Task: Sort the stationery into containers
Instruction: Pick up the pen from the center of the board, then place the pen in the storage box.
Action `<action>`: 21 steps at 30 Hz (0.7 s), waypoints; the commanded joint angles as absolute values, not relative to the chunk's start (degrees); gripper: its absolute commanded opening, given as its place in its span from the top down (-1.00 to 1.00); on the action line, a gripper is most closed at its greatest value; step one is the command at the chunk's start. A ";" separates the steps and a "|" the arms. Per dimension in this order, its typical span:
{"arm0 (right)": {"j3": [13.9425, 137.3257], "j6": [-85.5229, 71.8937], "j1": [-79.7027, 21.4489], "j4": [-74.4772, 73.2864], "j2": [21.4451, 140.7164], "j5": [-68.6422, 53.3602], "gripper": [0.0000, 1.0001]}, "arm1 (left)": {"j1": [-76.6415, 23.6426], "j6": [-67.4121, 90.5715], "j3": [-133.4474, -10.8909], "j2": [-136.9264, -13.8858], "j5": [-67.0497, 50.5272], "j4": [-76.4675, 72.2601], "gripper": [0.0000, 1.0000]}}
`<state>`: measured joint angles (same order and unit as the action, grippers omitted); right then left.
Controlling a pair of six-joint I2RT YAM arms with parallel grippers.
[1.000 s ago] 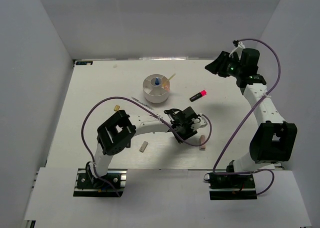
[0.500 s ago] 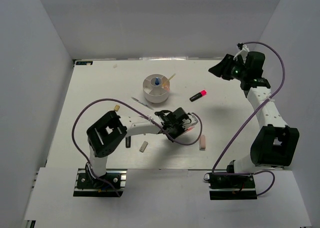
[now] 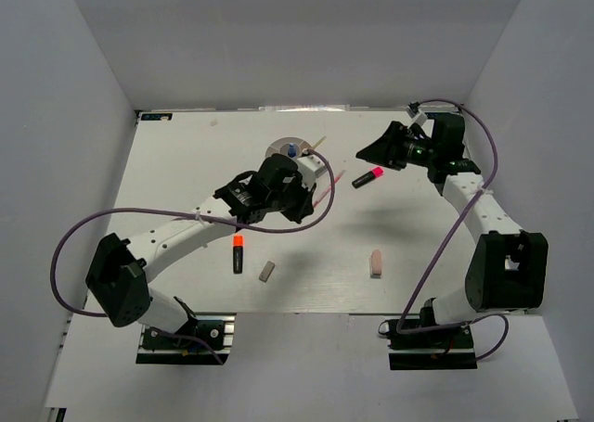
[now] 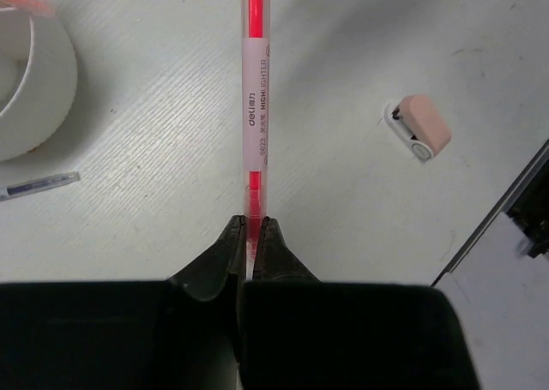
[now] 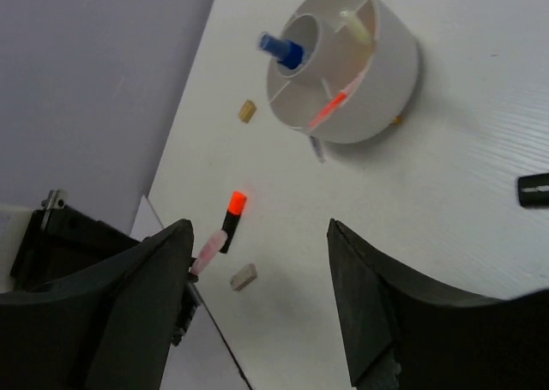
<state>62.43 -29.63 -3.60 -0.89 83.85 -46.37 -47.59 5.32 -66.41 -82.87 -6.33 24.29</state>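
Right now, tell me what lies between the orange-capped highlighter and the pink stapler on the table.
In the top view, a small beige eraser lies between the orange-capped highlighter and the pink stapler, close to the highlighter.

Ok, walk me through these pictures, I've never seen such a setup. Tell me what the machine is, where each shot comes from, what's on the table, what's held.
The machine is a left robot arm and a right robot arm, bolted at the near edge of a white table, each ending in two-finger jaws. One picture looks down from above; the others come from a camera on each wrist. On it are a round white plastic tub with compartments, a black highlighter with an orange cap, a black highlighter with a pink cap, a beige eraser and a pink stapler. The left jaws are shut on a thin pink pen. The right jaws stand open, holding nothing.
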 commanded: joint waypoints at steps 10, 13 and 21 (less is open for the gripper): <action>62.84 -37.97 -12.22 9.67 84.64 -53.52 -0.40 | -43.95 9.67 -74.36 -85.52 -12.83 21.36 1.00; 63.10 -38.32 -13.27 10.19 85.95 -52.91 -0.28 | -43.42 9.67 -74.18 -85.08 -13.27 21.09 1.00; 66.43 -38.94 -14.15 12.13 88.85 -51.16 1.00 | -43.42 7.74 -71.81 -83.32 -16.34 20.83 0.44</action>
